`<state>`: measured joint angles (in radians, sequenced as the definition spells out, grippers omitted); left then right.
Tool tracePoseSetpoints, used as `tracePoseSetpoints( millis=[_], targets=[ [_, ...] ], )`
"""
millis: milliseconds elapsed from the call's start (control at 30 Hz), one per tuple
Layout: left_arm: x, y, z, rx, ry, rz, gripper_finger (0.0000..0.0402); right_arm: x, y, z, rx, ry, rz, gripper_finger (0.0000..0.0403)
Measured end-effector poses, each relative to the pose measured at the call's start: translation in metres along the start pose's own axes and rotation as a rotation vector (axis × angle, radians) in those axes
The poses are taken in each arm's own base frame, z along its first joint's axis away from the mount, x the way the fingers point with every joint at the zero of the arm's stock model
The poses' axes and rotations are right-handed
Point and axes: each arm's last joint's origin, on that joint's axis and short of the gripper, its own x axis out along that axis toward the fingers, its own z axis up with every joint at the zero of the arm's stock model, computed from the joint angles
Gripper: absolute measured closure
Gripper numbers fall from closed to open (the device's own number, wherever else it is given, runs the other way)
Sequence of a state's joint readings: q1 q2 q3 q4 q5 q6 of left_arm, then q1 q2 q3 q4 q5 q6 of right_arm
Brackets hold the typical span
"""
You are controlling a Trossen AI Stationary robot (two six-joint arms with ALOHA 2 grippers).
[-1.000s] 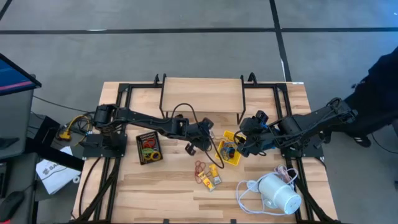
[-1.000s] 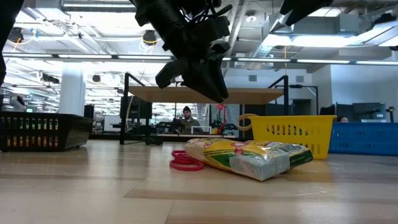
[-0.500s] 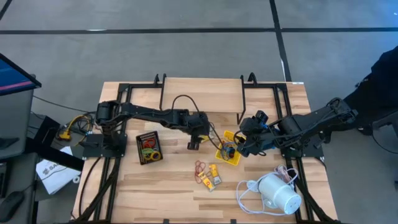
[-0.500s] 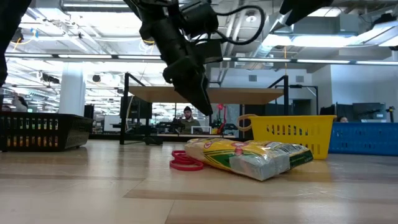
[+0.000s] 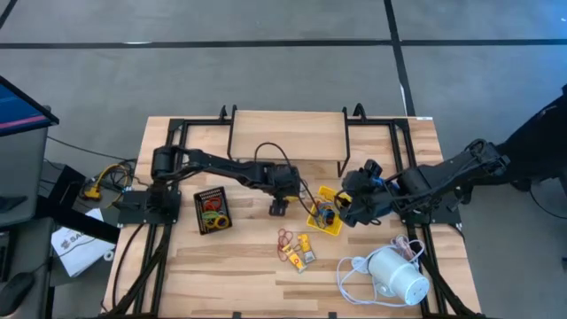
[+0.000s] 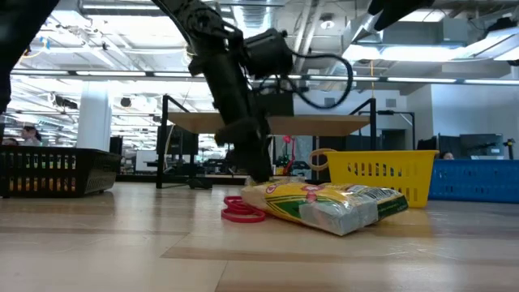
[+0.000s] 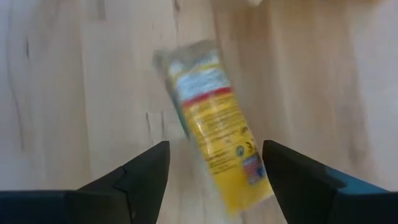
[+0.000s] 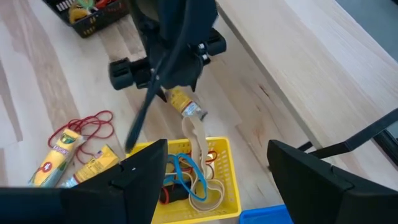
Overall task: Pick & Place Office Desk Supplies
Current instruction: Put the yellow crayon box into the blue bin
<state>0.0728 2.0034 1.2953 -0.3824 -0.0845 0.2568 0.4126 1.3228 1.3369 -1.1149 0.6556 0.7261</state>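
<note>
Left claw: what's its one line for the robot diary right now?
left claw: open, low over yellow packet | right claw: open, above yellow tray

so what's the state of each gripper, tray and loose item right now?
left gripper: fingers open, low over a yellow packet, not gripping it
that packet: flat on the table
right gripper: fingers open, empty, over the yellow tray
yellow tray: holds rubber bands
black mesh tray: holds bands
red rubber bands: loose on the table
two more packets: lying beside them
</note>
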Motion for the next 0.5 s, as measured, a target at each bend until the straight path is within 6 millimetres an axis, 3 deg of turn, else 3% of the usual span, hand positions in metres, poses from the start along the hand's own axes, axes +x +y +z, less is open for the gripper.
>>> tracePoseSetpoints(
  millis=[133,367,500],
  targets=[
    [0.0087,0.0014,-0.0031,-0.011,0.019,0.014,0.0155,-0.001,0.0011,-0.0008,0.001,-0.001,0.005,0.0129],
    [0.007,0.0017,-0.0001,-0.018,-0.016,-0.005,0.0159,-0.001,0.0011,-0.0008,0.003,-0.001,0.005,0.0129],
    [0.0079,0.0008,0.0021,-0.015,-0.04,-0.02,0.0195,-0.001,0.0011,-0.0008,0.003,-0.001,0.005,0.0129]
  ],
)
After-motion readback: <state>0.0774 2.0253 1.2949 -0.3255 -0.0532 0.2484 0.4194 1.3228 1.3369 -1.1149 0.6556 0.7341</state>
